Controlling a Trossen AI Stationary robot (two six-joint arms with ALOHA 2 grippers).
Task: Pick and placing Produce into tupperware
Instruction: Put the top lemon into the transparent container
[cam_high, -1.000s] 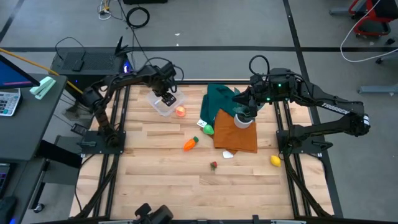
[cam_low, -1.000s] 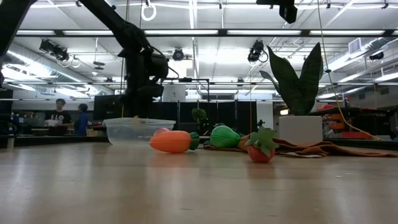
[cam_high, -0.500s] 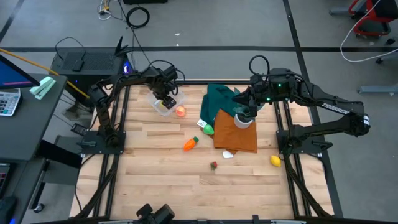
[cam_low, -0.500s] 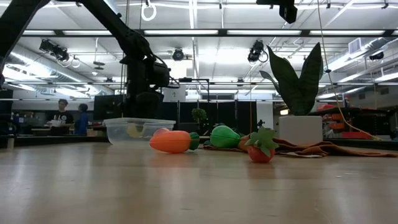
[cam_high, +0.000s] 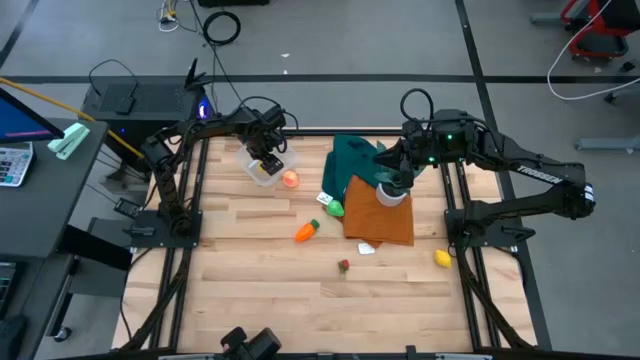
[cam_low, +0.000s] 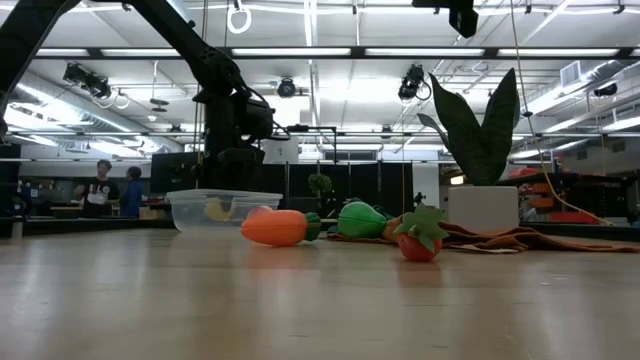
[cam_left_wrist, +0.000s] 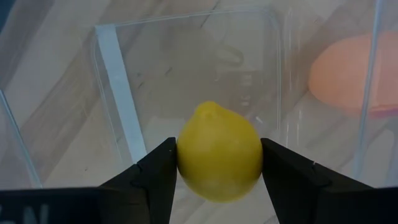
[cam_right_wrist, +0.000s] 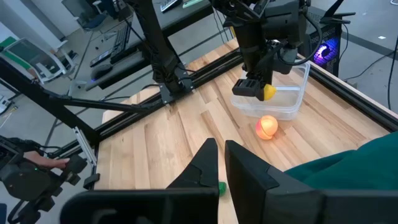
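The clear tupperware (cam_left_wrist: 186, 74) is hard to trace; only its rims and walls catch light. It sits at the far left of the wooden surface (cam_high: 250, 290), the peach (cam_high: 290, 179) just beside it. The left pincer (cam_left_wrist: 214, 165) reaches down into it, clamping a yellow lemon (cam_left_wrist: 219, 160). The right pincer (cam_right_wrist: 219, 163) hovers over a green cloth (cam_high: 350, 157), its fingers nearly together.
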